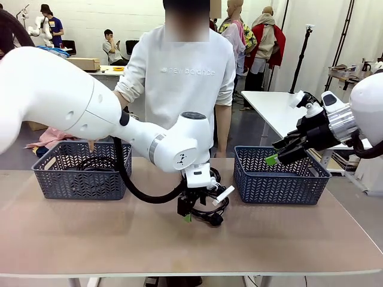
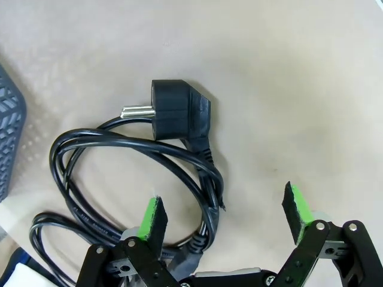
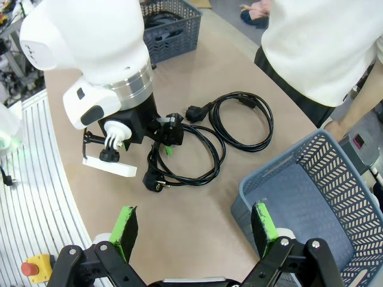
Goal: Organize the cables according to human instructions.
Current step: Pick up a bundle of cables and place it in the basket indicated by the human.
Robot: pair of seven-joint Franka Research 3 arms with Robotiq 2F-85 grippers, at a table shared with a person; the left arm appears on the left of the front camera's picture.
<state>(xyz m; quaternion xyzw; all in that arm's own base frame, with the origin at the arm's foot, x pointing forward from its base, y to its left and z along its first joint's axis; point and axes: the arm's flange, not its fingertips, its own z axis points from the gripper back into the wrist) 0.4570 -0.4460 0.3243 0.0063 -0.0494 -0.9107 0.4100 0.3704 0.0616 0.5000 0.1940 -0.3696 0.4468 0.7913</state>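
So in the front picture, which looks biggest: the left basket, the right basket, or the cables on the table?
1. Tied for largest: left basket and right basket, too alike to rank.
2. Smallest: cables on the table, partly hidden behind the left arm.

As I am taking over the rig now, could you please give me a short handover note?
Left gripper: open, poised over one cable on the table, not gripping.
Right gripper: open, raised near the right basket.
A second cable lies nearer the person.
Done: some cables sit in the left basket.
Left: both table cables, placed as the person directs.
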